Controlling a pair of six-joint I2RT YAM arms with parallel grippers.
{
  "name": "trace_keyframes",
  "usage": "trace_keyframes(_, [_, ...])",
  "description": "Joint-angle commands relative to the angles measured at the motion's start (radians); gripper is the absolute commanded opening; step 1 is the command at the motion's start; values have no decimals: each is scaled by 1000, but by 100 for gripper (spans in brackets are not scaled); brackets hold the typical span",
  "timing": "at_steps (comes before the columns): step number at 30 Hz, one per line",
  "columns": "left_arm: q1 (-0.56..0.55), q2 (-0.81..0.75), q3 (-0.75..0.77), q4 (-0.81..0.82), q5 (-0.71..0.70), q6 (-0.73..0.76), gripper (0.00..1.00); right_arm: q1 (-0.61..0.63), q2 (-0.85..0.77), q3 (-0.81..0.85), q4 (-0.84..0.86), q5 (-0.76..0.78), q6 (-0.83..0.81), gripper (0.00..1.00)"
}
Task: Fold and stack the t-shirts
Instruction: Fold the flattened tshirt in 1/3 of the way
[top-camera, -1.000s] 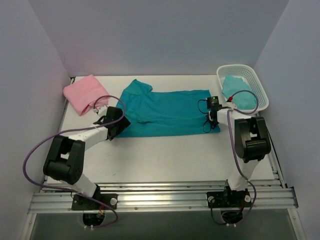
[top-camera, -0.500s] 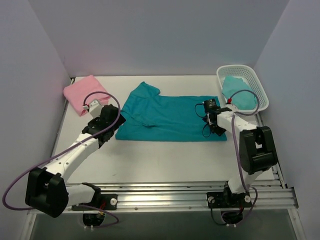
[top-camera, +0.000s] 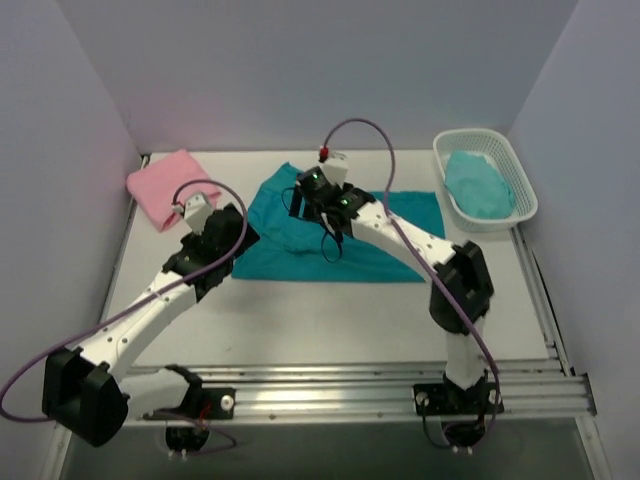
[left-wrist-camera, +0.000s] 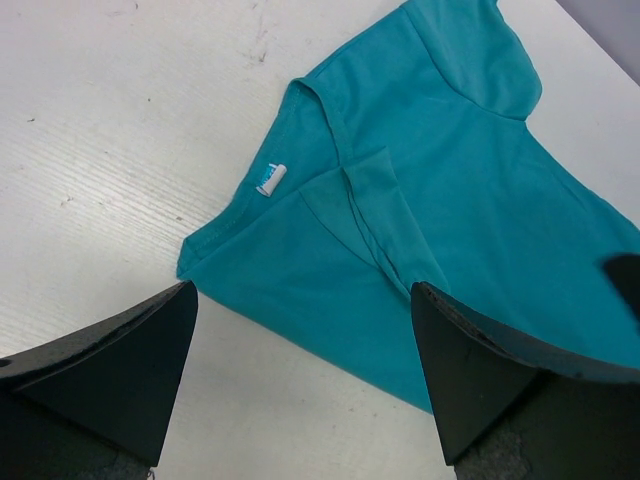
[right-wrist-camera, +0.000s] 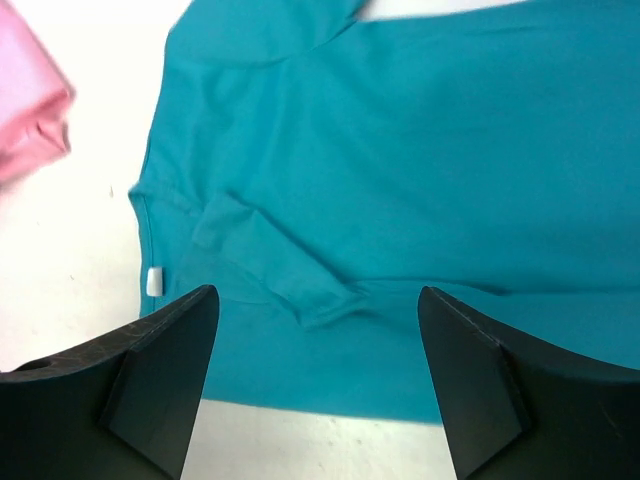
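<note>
A white table (top-camera: 300, 320) is seen between pale walls (top-camera: 300, 70). The teal t-shirt (top-camera: 280, 250) is spread flat on it, right under both claws. The left gripper (left-wrist-camera: 305, 370) is held wide open above the shirt's neck end, and nothing is gripped. The right gripper (right-wrist-camera: 315, 370) is held wide open above a folded sleeve, also with nothing in it. The pink t-shirt (top-camera: 160, 185) is seen folded, off to the left of both claws, apart from the teal one.
</note>
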Motion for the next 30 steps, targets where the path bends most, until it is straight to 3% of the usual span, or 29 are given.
trace_keyframes(1, [-12, -65, -17, -17, -38, 12, 96, 78, 203, 150, -105, -47, -107, 76])
trace_keyframes(12, [-21, -201, -96, -37, -75, 24, 96, 146, 401, 303, -97, -93, -103, 71])
trace_keyframes(23, [-21, -259, -128, -61, -89, 27, 96, 164, 434, 323, -117, -95, -83, 67])
trace_keyframes(27, [-20, -262, -133, -55, -93, 29, 96, 198, 395, 284, -102, -112, -73, 54])
trace_keyframes(30, [-21, -254, -131, -46, -92, 29, 96, 207, 380, 257, -97, -112, -61, 54])
